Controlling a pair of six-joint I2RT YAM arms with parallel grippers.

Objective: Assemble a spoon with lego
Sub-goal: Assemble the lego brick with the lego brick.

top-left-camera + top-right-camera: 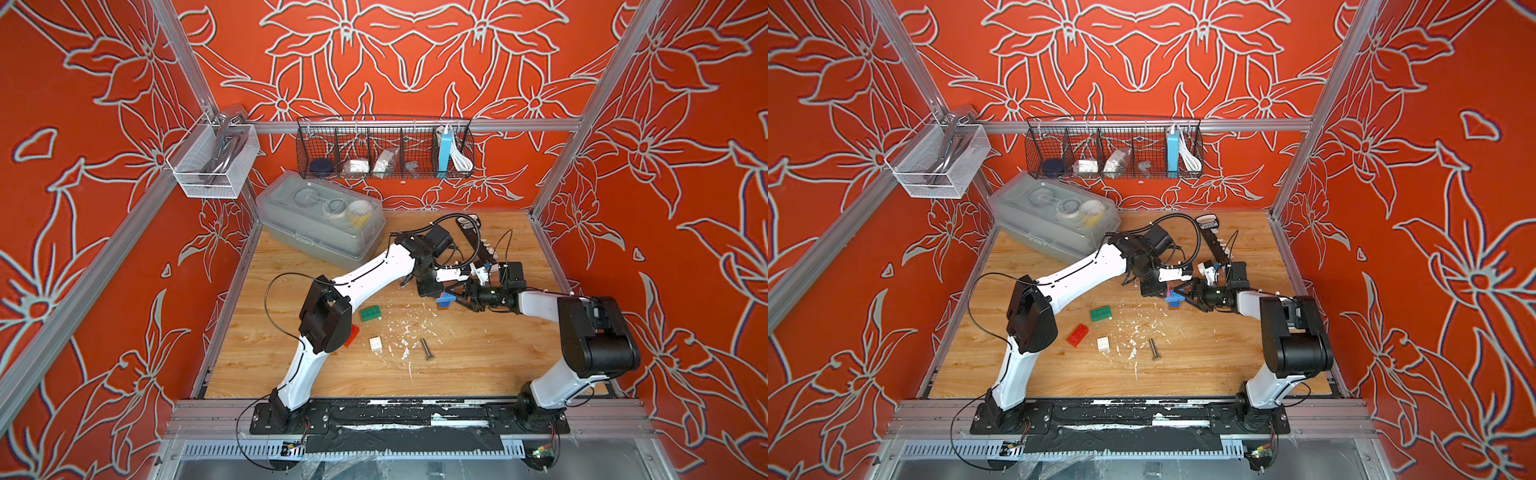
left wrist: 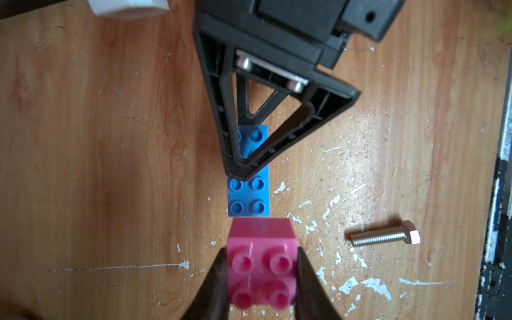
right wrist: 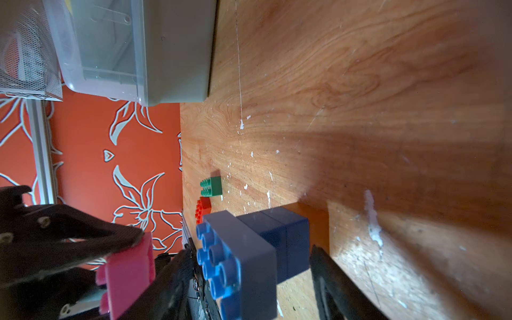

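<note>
Spoon point(image 2: 249, 198), part-built: light blue plate over two darker blue bricks and a brown one, standing mid-table. Right gripper point(image 3: 250, 250) straddles it, jaws apart with a gap showing on one side, probably to steady it.
Pink brick point(image 3: 130, 274): clamped in left gripper point(image 2: 261, 277), studs up, raised just beside the plate's end, apparently for joining.
Green brick point(image 1: 1101, 313), red brick point(image 1: 1077, 335), white brick point(image 1: 1103, 344): loose nearby, unused.
Bolt point(image 2: 382, 236): stray.
Enclosure walls point(image 1: 1142, 62): red, floral.
Table point(image 1: 1204, 365): wood-grain, scratched, white-flecked.
</note>
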